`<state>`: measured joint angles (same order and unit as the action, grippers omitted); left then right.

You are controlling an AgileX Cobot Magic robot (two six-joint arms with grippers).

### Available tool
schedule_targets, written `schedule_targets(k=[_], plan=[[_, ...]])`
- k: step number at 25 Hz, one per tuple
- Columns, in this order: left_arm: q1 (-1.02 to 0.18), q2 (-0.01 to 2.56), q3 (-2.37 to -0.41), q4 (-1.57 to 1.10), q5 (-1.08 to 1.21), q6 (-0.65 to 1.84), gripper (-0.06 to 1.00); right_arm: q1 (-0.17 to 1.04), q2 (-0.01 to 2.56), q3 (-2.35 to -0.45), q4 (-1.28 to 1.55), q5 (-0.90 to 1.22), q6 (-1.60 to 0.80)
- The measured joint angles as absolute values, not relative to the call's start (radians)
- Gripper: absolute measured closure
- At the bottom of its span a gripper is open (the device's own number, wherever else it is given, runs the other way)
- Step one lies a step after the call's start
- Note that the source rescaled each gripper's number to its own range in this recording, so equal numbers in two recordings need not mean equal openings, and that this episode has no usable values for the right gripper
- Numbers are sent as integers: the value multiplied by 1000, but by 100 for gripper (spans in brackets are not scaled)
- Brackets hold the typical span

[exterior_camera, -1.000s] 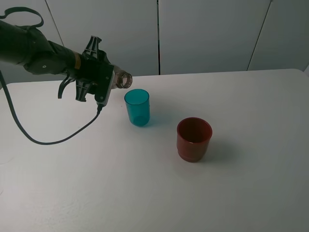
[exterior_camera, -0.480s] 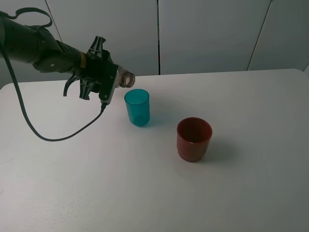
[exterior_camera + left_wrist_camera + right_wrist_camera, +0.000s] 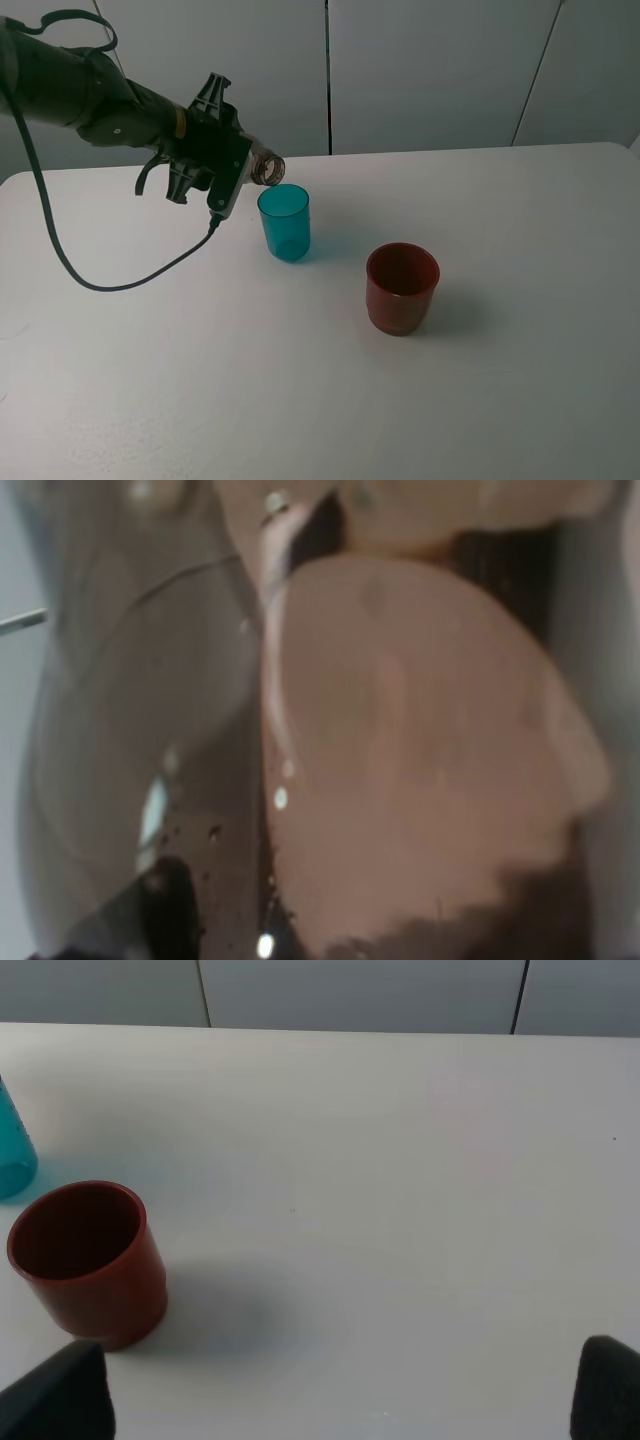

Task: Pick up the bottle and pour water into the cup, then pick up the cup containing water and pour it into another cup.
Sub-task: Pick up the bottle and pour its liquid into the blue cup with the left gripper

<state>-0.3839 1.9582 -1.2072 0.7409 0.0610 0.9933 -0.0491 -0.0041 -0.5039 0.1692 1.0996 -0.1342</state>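
Left tool (image 3: pixel 238 172) grips the tipped bottle (image 3: pixel 264 168) over the teal cup (image 3: pixel 285 222); first pour seemingly starting; red cup (image 3: pixel 402 288) transfer not yet done.

White table (image 3: pixel 480 400) fills lower two-thirds of ext. high view; top is matte, plain, no cloth. Far edge runs across upper third of frame, a bit higher at right, w/ rounded corner at far left. Behind it, pale grey wall panels (image 3: pixel 430 70) across top of frame. Dark vertical seam (image 3: pixel 327 60) at top centre, slanted seam (image 3: pixel 540 70) upper right, fainter slanted one upper left. Light even, diffuse; shadows on tabletop soft, falling to the right. R wrist view: same table (image 3: pixel 400 1160), grey wall panels (image 3: pixel 360 990) beyond its far edge, two dark seams btw them.
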Motion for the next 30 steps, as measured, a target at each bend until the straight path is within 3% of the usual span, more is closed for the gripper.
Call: schedule_targets(k=[30], plan=[[-390, 1958, -1265, 763, 171, 1050, 94, -49, -4, -504, 169, 1100, -134]])
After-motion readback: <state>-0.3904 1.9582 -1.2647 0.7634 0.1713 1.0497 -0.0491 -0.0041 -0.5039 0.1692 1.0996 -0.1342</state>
